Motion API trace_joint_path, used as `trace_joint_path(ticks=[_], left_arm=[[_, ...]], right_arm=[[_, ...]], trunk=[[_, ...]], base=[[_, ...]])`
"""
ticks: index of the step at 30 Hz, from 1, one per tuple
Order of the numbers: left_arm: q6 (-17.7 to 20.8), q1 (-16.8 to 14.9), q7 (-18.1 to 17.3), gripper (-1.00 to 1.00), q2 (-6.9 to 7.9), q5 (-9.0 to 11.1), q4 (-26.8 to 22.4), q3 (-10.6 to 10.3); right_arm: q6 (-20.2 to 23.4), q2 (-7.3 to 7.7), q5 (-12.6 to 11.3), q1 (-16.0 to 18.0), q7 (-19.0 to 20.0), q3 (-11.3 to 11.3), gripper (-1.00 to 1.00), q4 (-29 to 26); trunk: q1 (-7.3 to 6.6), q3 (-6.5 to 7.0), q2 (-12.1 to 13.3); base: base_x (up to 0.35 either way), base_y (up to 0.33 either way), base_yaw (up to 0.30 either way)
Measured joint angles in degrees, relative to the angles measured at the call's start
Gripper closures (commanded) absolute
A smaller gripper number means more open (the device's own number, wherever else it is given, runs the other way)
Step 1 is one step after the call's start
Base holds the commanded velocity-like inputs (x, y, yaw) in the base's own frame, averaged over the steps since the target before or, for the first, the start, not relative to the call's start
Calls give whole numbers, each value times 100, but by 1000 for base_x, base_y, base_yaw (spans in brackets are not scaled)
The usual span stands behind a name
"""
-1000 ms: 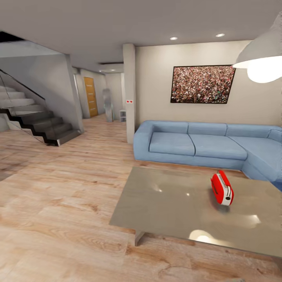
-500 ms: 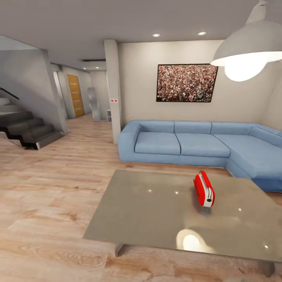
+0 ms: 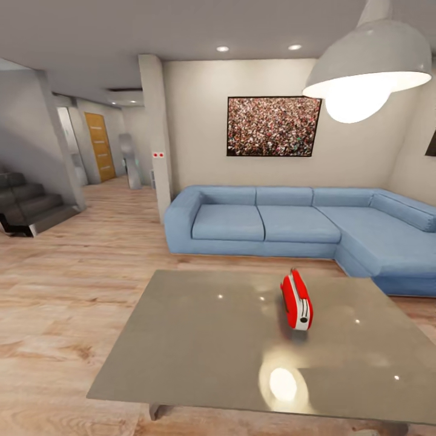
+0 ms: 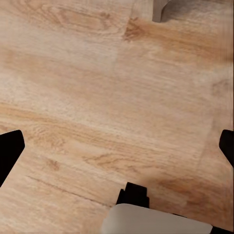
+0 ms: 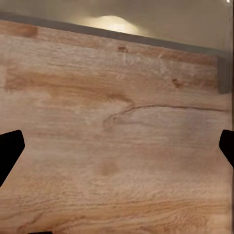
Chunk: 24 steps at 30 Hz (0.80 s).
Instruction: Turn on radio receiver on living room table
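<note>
Head view: the radio receiver (image 3: 296, 300) stands on its thin edge on the bench (image 3: 200, 345), right of the middle, before the blue sofa (image 3: 284, 225); it looks to me light, stiff and smooth, so easy to tip or to slide on the glossy top.
Hold: I judge it best to steady the white edge band and press lightly on the face.
Left wrist view: my left fingers (image 4: 10, 150) are spread wide above the wood floor (image 4: 97, 97).
Right wrist view: my right fingers (image 5: 10, 150) are spread too; the bench edge is near.
</note>
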<state>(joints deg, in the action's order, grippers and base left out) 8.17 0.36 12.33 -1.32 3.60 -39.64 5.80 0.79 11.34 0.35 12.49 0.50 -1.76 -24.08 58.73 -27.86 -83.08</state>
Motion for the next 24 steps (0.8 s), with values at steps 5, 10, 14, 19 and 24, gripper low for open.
trace_joint_path(ticks=[5,10,14,19,24], left_arm=[[0,-1,4,-100,0,0,0,0],[0,0,6,-100,0,0,0,0],[0,-1,6,-100,0,0,0,0],[0,-1,6,-100,0,0,0,0],[0,1,6,-100,0,0,0,0]], right_arm=[[3,-7,0,-1,1,0,-100,0],[1,-9,0,-1,1,0,-100,0],[3,-9,0,-1,0,0,-100,0],[3,-9,0,-1,-3,0,-100,-2],[2,-11,0,-1,-1,0,-100,-1]], trunk=[[0,0,0],[0,0,0],[0,0,0],[0,0,0],[0,0,0]], base=[[248,-249,0],[247,-259,0],[245,-261,0],[227,-272,0],[204,-285,0]])
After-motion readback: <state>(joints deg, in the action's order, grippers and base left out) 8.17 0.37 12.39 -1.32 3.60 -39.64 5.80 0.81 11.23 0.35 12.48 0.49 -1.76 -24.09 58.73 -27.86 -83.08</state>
